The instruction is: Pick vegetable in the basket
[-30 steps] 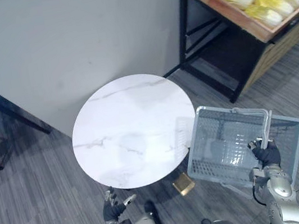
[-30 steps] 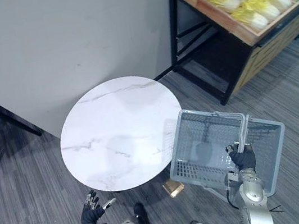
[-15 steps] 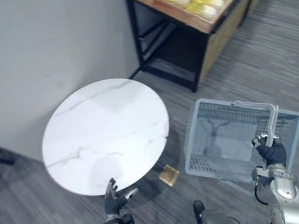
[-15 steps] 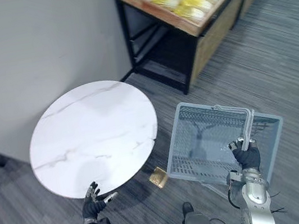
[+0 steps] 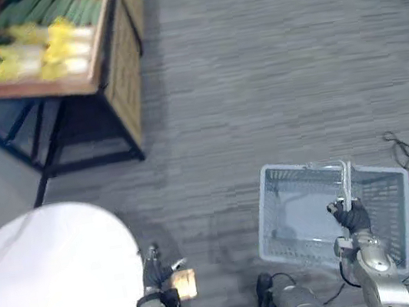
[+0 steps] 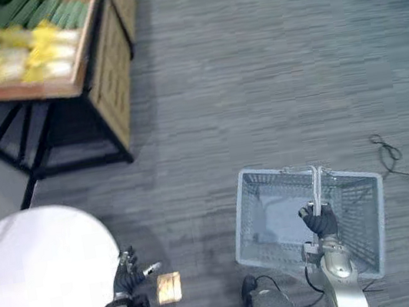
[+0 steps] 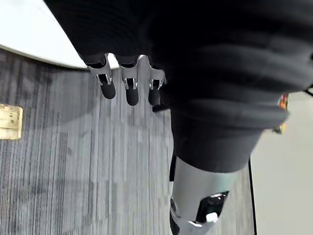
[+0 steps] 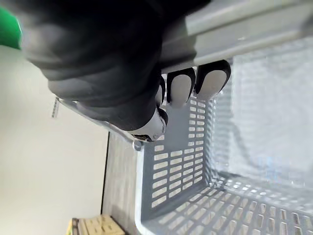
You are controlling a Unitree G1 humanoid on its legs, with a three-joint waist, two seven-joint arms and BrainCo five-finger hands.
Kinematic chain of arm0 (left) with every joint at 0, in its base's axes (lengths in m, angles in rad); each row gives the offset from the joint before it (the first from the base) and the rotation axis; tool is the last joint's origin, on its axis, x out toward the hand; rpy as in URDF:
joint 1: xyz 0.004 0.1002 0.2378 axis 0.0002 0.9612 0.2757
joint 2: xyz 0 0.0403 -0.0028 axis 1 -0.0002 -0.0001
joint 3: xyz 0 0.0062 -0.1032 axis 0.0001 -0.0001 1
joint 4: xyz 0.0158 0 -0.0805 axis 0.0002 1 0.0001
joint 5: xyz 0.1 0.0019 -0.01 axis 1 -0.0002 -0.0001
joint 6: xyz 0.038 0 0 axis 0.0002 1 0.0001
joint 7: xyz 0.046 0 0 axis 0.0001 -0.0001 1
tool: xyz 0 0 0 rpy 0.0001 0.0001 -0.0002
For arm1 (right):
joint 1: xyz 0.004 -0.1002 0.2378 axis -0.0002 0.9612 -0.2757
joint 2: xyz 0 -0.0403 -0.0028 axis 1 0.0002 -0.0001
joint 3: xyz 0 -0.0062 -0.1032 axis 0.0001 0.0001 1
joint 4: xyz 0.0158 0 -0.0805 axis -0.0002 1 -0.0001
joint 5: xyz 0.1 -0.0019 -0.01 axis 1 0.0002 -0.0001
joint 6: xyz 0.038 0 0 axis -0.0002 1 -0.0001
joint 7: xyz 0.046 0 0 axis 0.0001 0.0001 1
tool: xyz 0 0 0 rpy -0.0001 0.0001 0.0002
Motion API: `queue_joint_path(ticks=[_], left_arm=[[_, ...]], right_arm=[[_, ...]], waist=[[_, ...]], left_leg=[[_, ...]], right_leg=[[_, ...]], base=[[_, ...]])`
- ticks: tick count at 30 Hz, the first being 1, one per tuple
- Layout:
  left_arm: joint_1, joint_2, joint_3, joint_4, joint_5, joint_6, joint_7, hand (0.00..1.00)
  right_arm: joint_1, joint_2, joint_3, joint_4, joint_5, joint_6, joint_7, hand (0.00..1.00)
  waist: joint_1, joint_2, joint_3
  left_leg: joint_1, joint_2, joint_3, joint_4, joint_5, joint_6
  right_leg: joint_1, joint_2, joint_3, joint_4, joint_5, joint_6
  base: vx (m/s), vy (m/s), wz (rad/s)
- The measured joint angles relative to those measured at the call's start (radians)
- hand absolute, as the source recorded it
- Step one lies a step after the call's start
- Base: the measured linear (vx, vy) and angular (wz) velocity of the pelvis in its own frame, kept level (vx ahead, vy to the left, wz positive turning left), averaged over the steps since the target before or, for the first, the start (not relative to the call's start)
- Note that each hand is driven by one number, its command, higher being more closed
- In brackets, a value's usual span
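Observation:
A grey plastic basket [image 5: 302,216] hangs at the lower right, nothing inside it. My right hand [image 5: 352,217] is shut on the basket's handle [image 5: 343,180]; in the right wrist view its fingers [image 8: 182,86] curl round the grey bar above the slotted basket wall [image 8: 173,174]. Vegetables [image 5: 30,37], yellow cabbages beside long green ones, lie in a wooden crate on a rack at the upper left, far from both hands. My left hand [image 5: 156,273] hangs at the lower left with straight fingers [image 7: 128,88], holding nothing.
A round white marble table [image 5: 47,287] fills the lower left corner. The black rack [image 5: 69,136] under the crate stands behind it. A small yellowish block [image 5: 184,283] lies on the grey carpet by my left hand.
The camera has swung right: the table and rack have shifted to the left of the picture and more open carpet shows. My right hand keeps its hold on the basket handle.

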Motion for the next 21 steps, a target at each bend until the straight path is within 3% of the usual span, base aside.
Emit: queue_joint_path(ticks=[1,2,3,4,5,6,7,8,9,10,11,12,14,15,16,18,19,20,21], left_arm=[[0.002,0.0,-0.003,-0.013,-0.002,0.0,0.002,0.0],[0.015,0.0,-0.011,-0.043,-0.01,0.0,0.006,0.0],[0.027,-0.001,-0.016,-0.07,-0.01,0.0,0.015,0.0],[0.035,-0.005,-0.022,-0.112,-0.011,0.0,0.021,0.0],[0.055,-0.01,-0.026,-0.164,-0.011,-0.005,0.025,0.0],[0.061,-0.011,-0.027,-0.179,-0.011,-0.01,0.029,0.0],[0.065,-0.01,-0.027,-0.198,-0.012,-0.012,0.038,0.0],[0.061,-0.006,-0.022,-0.226,-0.018,-0.012,0.039,0.0],[0.048,-0.01,-0.027,-0.235,-0.021,-0.012,0.038,0.0],[0.039,-0.015,-0.028,-0.234,-0.021,-0.011,0.038,0.0],[0.033,-0.016,-0.04,-0.238,-0.021,-0.011,0.037,0.0],[0.03,0.001,-0.054,-0.246,-0.021,-0.011,0.039,0.0],[0.035,0.015,-0.07,-0.256,-0.02,-0.011,0.042,0.0],[0.038,0.024,-0.072,-0.286,-0.02,-0.013,0.053,0.0],[0.035,0.029,-0.071,-0.291,-0.02,-0.013,0.059,0.0],[0.007,0.03,-0.071,-0.291,-0.019,-0.013,0.06,0.0],[-0.003,0.027,-0.071,-0.29,-0.019,-0.013,0.06,0.0],[-0.007,0.028,-0.069,-0.29,-0.018,-0.014,0.061,0.0],[-0.004,0.034,-0.069,-0.291,-0.017,-0.014,0.061,0.0]], right_arm=[[-0.002,-0.001,0.005,-0.001,0.0,0.0,0.0,1.0],[-0.003,-0.008,0.018,-0.001,-0.001,0.0,0.0,1.0],[-0.007,-0.019,0.031,-0.002,-0.001,0.0,-0.001,1.0],[-0.01,-0.033,0.039,-0.011,-0.001,0.0,-0.001,1.0],[-0.014,-0.057,0.053,-0.027,-0.001,0.0,-0.001,1.0],[-0.016,-0.06,0.065,-0.034,-0.002,0.0,-0.001,1.0],[-0.019,-0.056,0.086,-0.041,-0.004,-0.001,-0.001,1.0],[-0.024,-0.055,0.102,-0.052,-0.005,-0.006,0.002,1.0],[-0.035,-0.048,0.101,-0.05,-0.011,-0.007,0.002,1.0],[-0.042,-0.045,0.101,-0.043,-0.019,-0.007,0.003,1.0],[-0.057,-0.027,0.102,-0.025,-0.04,-0.004,0.007,1.0],[-0.062,-0.002,0.103,-0.007,-0.055,-0.003,0.012,1.0],[-0.065,0.005,0.119,0.024,-0.072,0.0,0.02,1.0],[-0.073,0.006,0.144,0.029,-0.081,0.001,0.026,1.0],[-0.084,0.006,0.15,0.03,-0.081,0.001,0.029,1.0],[-0.116,-0.003,0.147,0.03,-0.082,-0.001,0.037,1.0],[-0.121,-0.008,0.143,0.03,-0.082,-0.001,0.039,1.0],[-0.116,-0.01,0.14,0.03,-0.081,0.0,0.039,1.0],[-0.111,-0.01,0.14,0.029,-0.082,0.0,0.039,1.0]], waist=[[0.011,-0.003,0.002],[0.03,-0.016,0.01],[0.04,-0.013,0.011],[0.052,-0.004,0.009],[0.062,0.028,-0.002],[0.077,0.038,-0.005],[0.088,0.028,-0.018],[0.084,0.0,-0.031],[0.087,-0.02,-0.033],[0.087,-0.022,-0.033],[0.078,-0.026,-0.03],[0.072,-0.035,-0.024],[0.067,-0.029,-0.023],[0.064,-0.023,-0.021],[0.057,-0.019,-0.018],[0.033,0.008,-0.001],[0.024,0.014,0.003],[0.015,0.007,0.001],[0.014,-0.002,-0.004]], left_leg=[[-0.027,-0.035,-0.02,-0.039,-0.014,0.005],[-0.073,-0.094,-0.056,-0.154,-0.023,0.01],[-0.099,-0.135,-0.077,-0.273,-0.019,0.005],[-0.117,-0.176,-0.101,-0.451,0.01,-0.028],[-0.129,-0.185,-0.113,-0.618,0.049,-0.059],[-0.123,-0.182,-0.114,-0.611,0.105,-0.024],[-0.12,-0.199,-0.106,-0.595,0.129,0.006],[-0.128,-0.222,-0.093,-0.553,0.105,0.043],[-0.122,-0.243,-0.091,-0.528,0.058,0.114],[-0.114,-0.251,-0.09,-0.521,0.038,0.119],[-0.063,-0.28,-0.091,-0.524,0.0,0.117],[0.015,-0.312,-0.101,-0.54,-0.036,0.127],[0.109,-0.323,-0.108,-0.571,-0.054,0.148],[0.205,-0.329,-0.126,-0.639,-0.06,0.148],[0.232,-0.328,-0.137,-0.664,-0.06,0.148],[0.302,-0.301,-0.175,-0.712,-0.06,0.145],[0.33,-0.291,-0.189,-0.714,-0.068,0.13],[0.379,-0.287,-0.217,-0.713,-0.087,0.093],[0.406,-0.289,-0.229,-0.708,-0.104,0.064]], right_leg=[[0.022,-0.005,0.011,-0.016,0.0,0.001],[0.066,-0.016,0.026,-0.044,-0.008,0.014],[0.098,-0.025,0.03,-0.065,-0.015,0.026],[0.128,-0.029,0.039,-0.092,-0.023,0.048],[0.157,-0.007,0.06,-0.12,-0.035,0.073],[0.172,0.003,0.077,-0.129,-0.039,0.081],[0.199,-0.008,0.106,-0.155,-0.047,0.094],[0.22,-0.039,0.104,-0.172,-0.063,0.12],[0.178,-0.076,0.111,-0.035,-0.091,0.163],[0.131,-0.095,0.115,0.078,-0.108,0.188],[0.012,-0.15,0.127,0.406,-0.1,0.288],[-0.073,-0.191,0.141,0.667,-0.052,0.326],[-0.123,-0.207,0.116,0.794,-0.091,0.247],[-0.188,-0.204,0.061,0.752,-0.125,0.19],[-0.221,-0.198,0.039,0.71,-0.136,0.17],[-0.313,-0.13,0.031,0.464,-0.126,0.146],[-0.332,-0.097,0.052,0.306,-0.063,0.155],[-0.324,-0.067,0.089,0.084,0.062,0.161],[-0.314,-0.061,0.106,-0.005,0.133,0.161]], base=[[0.28,0.063,-0.74],[0.31,0.102,-0.53],[0.33,0.124,-0.57],[0.42,0.22,-0.59],[0.37,0.216,-0.65],[0.41,0.224,-0.68],[0.59,0.247,-0.41],[0.72,0.264,-0.2],[0.7,0.264,0.06],[0.52,0.204,0.15],[0.54,0.206,0.27],[0.45,0.166,0.32],[0.62,0.093,0.28],[0.76,0.068,0.26],[0.63,0.003,0.36],[0.69,-0.06,0.47],[0.64,-0.093,0.67],[0.7,-0.137,0.64],[0.59,-0.149,0.8]])
